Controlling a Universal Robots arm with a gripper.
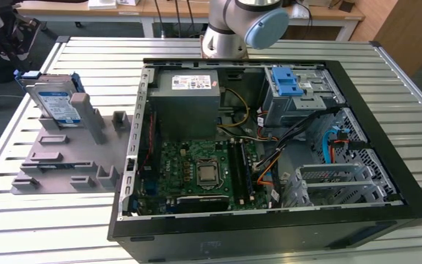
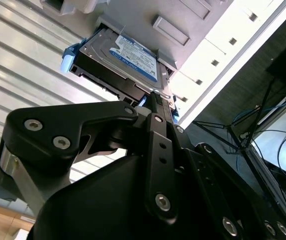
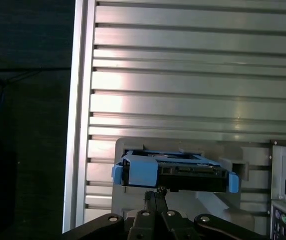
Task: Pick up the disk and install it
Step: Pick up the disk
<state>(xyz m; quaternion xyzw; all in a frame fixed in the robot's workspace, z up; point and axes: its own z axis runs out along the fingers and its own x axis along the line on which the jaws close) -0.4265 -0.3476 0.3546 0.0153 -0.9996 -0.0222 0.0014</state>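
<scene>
Now the disk (image 1: 55, 102) stands on edge, leaning back a little, in a grey holder (image 1: 64, 159) on the slatted metal bench (image 1: 86, 52). It sits at the exterior view's left, towards the far side. Its blue-and-white label faces outward and a blue frame runs round its edges. The holder is a flat plate with several raised blocks and slots, and the disk is at its far end, propped against an upright block.

The hand (image 3: 155, 191) appears in the first wrist view as black links ending in two slim fingers. They are drawn narrow, close together, with nothing between them. The disk's connector end lies just beyond their tips; whether they touch it I cannot tell.

Just to the exterior view's right of the holder, an open black computer case (image 1: 270, 234) lies on its side. Inside, a grey box with a white sticker (image 1: 189, 102) sits at the far left, and a green circuit board (image 1: 204, 165) lies nearer. A silver cage with a blue latch (image 1: 299, 91) is at the far right, with orange and blue cables near it. The arm (image 1: 237, 25) rises at the far edge of the bench, behind the case.
</scene>
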